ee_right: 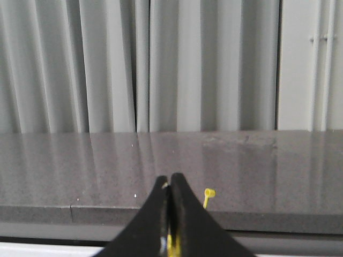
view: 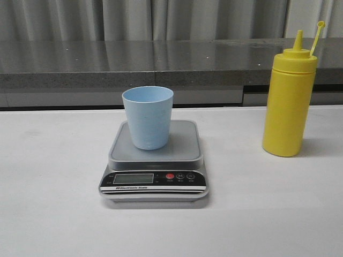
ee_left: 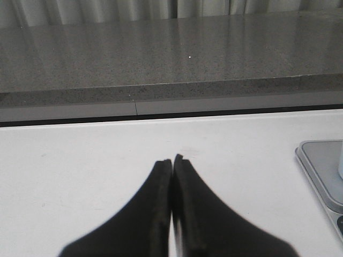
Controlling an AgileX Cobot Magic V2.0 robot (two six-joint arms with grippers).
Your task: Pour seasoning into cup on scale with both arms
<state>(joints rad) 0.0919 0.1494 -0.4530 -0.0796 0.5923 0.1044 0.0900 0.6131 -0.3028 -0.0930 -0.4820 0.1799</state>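
One table [view: 48, 214], white, wide, bare around the task items. One grey stone ledge [view: 80, 59] behind it, pleated curtain [view: 123, 19] above.

One scale [view: 155, 166], centre of table, silver platform, black front panel toward camera, LCD lit faintly, red button beside it. Corner of platform also seen at edge of left wrist view [ee_left: 321, 171].

One bottle [view: 288, 99], yellow, upright, on table well right of scale, apart from it. Nozzle pointed up, thin tethered cap standing beside nozzle. Taller than cup.

One cup [view: 148, 116], light blue, upright on platform, mouth open upward, toward back left of platform. Contents not visible.

Two grippers, neither in front view.

Left gripper [ee_left: 172, 162]: high over bare table, left of scale, pointing toward ledge. Fingers pressed together tip to tip, nothing between them. Not touching table.

Right gripper [ee_right: 169, 182]: held higher, level, facing ledge and curtain. Fingers closed flat against each other, empty. Sliver of yellow showing below and behind closed tips; small yellow cap tip [ee_right: 209, 193] just beside fingers, beyond them. No contact with bottle seen.
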